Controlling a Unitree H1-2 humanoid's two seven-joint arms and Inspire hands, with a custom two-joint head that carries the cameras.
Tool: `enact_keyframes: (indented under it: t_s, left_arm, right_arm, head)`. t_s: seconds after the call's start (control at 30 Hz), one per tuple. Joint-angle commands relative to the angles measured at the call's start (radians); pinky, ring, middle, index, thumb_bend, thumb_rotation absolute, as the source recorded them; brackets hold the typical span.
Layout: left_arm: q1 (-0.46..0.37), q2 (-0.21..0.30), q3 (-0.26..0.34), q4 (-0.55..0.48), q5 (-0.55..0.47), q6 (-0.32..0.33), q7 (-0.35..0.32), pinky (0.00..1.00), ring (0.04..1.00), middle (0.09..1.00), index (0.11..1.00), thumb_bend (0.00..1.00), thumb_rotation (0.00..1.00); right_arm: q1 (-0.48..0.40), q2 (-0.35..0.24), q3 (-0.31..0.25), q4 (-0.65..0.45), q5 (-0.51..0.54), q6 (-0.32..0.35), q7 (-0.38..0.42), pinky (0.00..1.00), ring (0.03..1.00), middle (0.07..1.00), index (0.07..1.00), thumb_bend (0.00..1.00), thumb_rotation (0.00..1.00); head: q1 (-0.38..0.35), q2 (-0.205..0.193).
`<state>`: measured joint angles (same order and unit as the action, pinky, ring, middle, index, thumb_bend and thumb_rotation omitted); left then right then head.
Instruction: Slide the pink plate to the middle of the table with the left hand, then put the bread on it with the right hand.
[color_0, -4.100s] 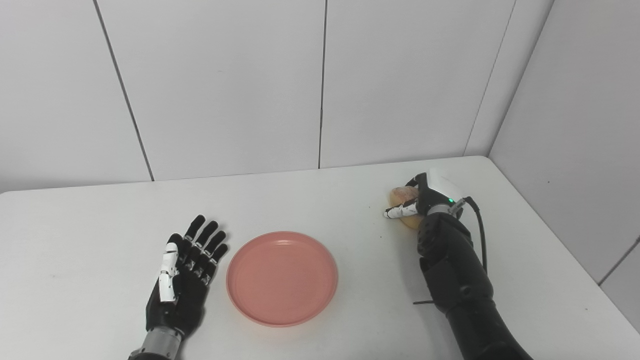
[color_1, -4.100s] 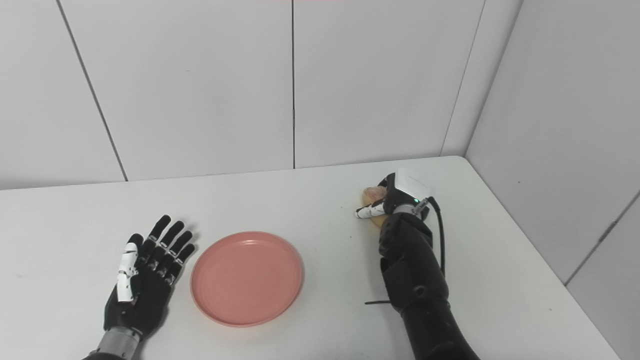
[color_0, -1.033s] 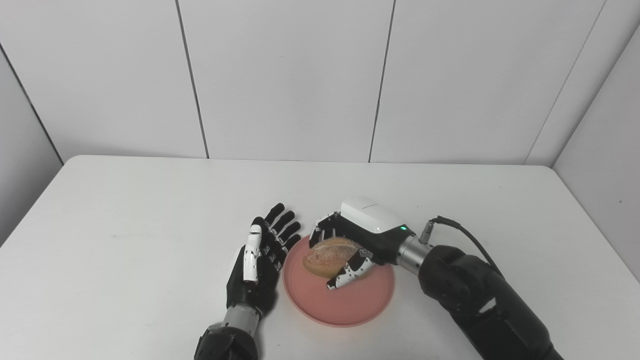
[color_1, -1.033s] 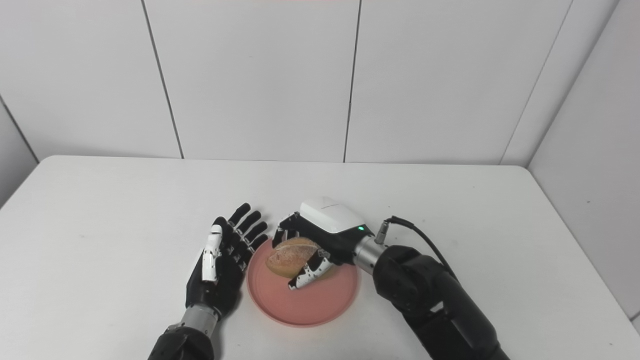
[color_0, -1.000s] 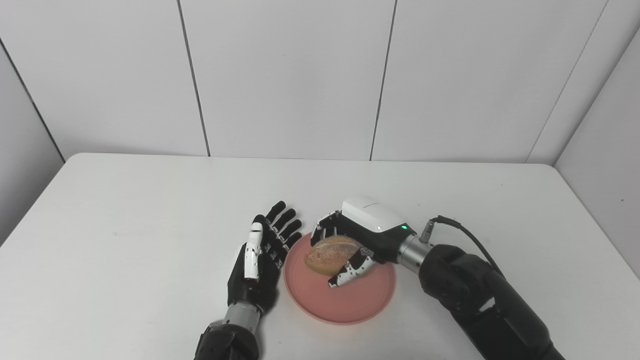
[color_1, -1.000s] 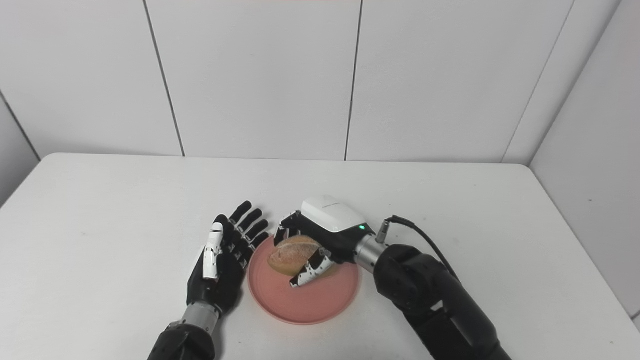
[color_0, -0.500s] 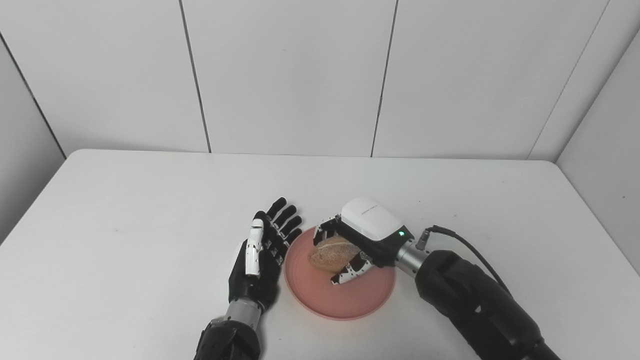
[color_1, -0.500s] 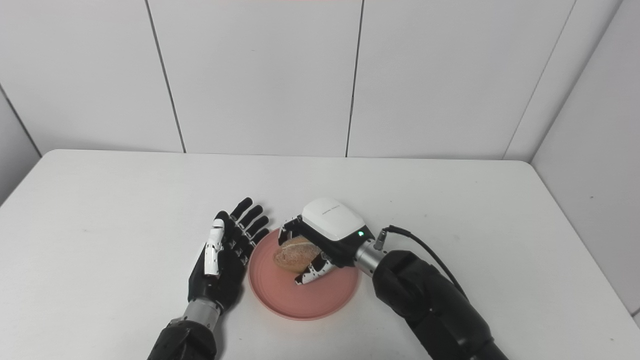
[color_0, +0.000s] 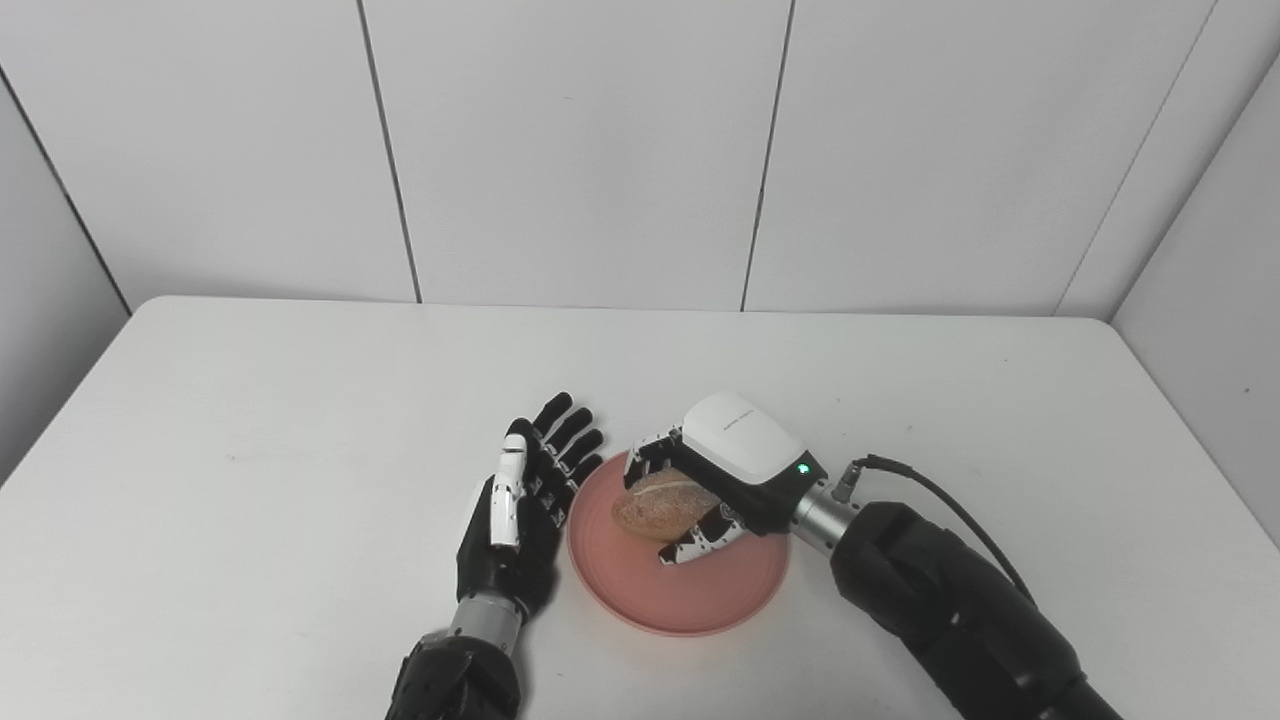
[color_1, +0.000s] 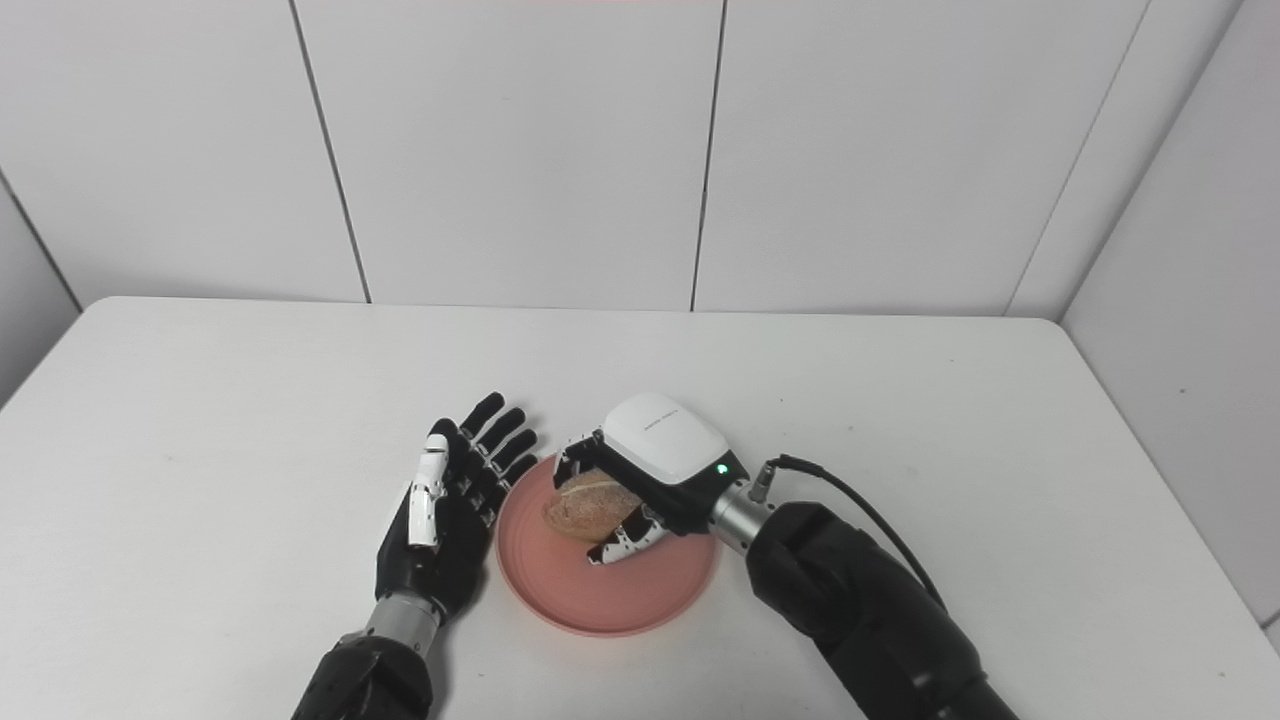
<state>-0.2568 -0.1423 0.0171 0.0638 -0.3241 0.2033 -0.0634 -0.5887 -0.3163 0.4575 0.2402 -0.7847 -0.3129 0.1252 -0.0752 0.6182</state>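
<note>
The pink plate (color_0: 690, 596) lies near the middle of the white table (color_0: 250, 420). A brown bread roll (color_0: 650, 503) is over the plate's far half, low on it; I cannot tell whether it rests on the plate. My right hand (color_0: 722, 474) is shut on the bread, its white back up, fingers over the far side and thumb under the near side. My left hand (color_0: 520, 500) lies flat and open beside the plate's left rim, fingers spread and pointing away. It is the same in the right eye view: plate (color_1: 610, 600), bread (color_1: 585, 508).
White wall panels stand behind the table and a wall closes in on the right. A black cable (color_0: 940, 500) loops from my right wrist over the table. Bare tabletop spreads to the left and at the back.
My right hand has carried the bread from the table's right side to the plate and lowered it in the last second. The camera has shifted. My left hand stays by the plate.
</note>
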Motion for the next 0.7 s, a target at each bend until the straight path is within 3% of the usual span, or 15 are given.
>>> enact_keyframes:
  t_s: [0.0, 0.07, 0.17, 0.33, 0.67]
  left_arm:
    - [0.018, -0.005, -0.009, 0.015, 0.013, 0.036, 0.005, 0.89, 0.871, 0.873, 0.851, 0.41, 1.00]
    - [0.018, -0.005, -0.009, 0.014, 0.013, 0.040, 0.008, 0.89, 0.871, 0.873, 0.850, 0.41, 1.00]
    - [0.017, -0.004, -0.009, 0.012, 0.014, 0.045, 0.010, 0.88, 0.866, 0.869, 0.849, 0.42, 1.00]
    - [0.015, -0.002, -0.008, 0.014, 0.013, 0.043, 0.008, 0.88, 0.865, 0.870, 0.853, 0.41, 1.00]
    - [0.013, 0.001, -0.008, 0.020, 0.023, 0.032, 0.008, 0.87, 0.858, 0.865, 0.858, 0.41, 1.00]
  right_arm:
    - [-0.004, 0.003, 0.008, -0.036, 0.000, 0.016, 0.035, 0.42, 0.472, 0.530, 0.488, 0.52, 0.13]
    - [0.002, 0.004, 0.005, -0.059, 0.002, 0.035, 0.061, 0.47, 0.536, 0.588, 0.572, 0.72, 0.30]
    - [0.009, 0.006, -0.004, -0.099, 0.017, 0.066, 0.108, 0.55, 0.614, 0.663, 0.659, 0.82, 0.44]
    - [0.011, 0.011, -0.029, -0.165, 0.052, 0.096, 0.176, 0.63, 0.685, 0.723, 0.720, 0.92, 0.53]
    - [0.010, 0.012, -0.065, -0.232, 0.078, 0.104, 0.200, 0.64, 0.718, 0.742, 0.755, 1.00, 0.61]
  head:
    - [-0.001, -0.002]
    - [-0.001, -0.002]
    - [-0.001, -0.002]
    - [-0.004, -0.003]
    - [-0.008, -0.005]
